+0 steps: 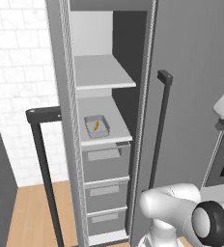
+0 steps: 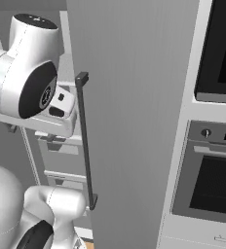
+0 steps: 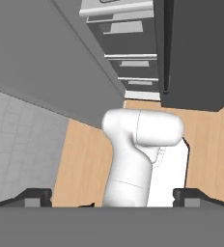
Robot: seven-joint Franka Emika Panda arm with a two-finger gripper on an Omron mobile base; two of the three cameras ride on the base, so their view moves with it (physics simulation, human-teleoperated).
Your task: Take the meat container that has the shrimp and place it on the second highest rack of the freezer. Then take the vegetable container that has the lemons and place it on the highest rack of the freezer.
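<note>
Hand view puts the pincer (image 3: 112, 197) nearest, its 2 dark fingertips (image 3: 34, 197) spread wide apart at the bottom edge with nothing between them. Just beyond the tips lies wooden floor (image 3: 82, 159). Farther ahead of the pincer stand the freezer's (image 3: 128, 43) 3 grey drawers (image 3: 131, 41), stacked under a pale shelf edge. Left base view shows the freezer's door (image 1: 196, 96) swung open with its dark bar handle (image 1: 160, 130). Well beyond the pincer, the meat container (image 1: 97, 126) holding the orange shrimp (image 1: 96, 126) sits on the second highest rack (image 1: 102, 120), above the drawers. Farthest up, the highest rack (image 1: 102, 71) is bare.
</note>
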